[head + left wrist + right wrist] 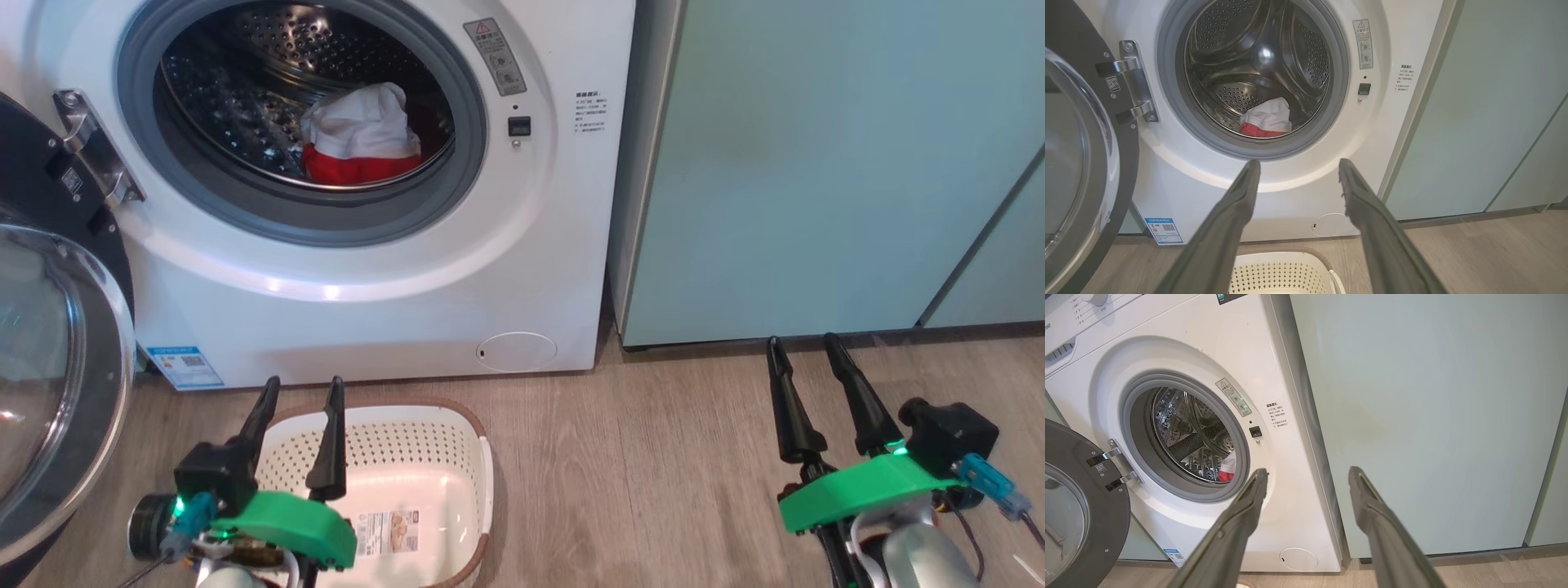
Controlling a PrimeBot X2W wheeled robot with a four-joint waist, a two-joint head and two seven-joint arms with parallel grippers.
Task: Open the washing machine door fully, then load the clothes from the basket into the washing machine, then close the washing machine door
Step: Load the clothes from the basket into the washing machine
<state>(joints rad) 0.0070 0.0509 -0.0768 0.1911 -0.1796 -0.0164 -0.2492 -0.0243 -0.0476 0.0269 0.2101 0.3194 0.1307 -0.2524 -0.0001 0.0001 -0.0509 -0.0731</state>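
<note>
1. The washing machine door [49, 359] hangs swung out on its hinge [94, 151] at the left side of the washing machine [367, 302]. This leaves the round mouth fully exposed, so nothing obstructs loading.
2. The clothes [359, 135] lie inside the washing machine, a red and white bundle low in the steel drum [245, 90], behind the grey gasket [302, 220]. No fold appears to trail over the lip, which matters because trapped fabric would stop the door sealing.
3. The basket [408, 445] sits on the floor [653, 425] directly in front of the washing machine, below its mouth, where lifts into the drum are short. Its bottom shows only the label [388, 531], so the loading step looks finished.
4. The left gripper [304, 384] hovers over the basket's left part, in front of the washing machine. Its fingers are spread wide and hold nothing.
5. The right gripper [802, 341] hangs in front of the pale teal cabinet [816, 163] to the right of the washing machine. It is equally wide and empty, and it sits out of the door's swing.
6. Closing the door seems to be what remains. The left gripper is nearer the door, so a push on the black ring would probably serve. Whether the basket clears the door's sweep cannot be told from here.
</note>
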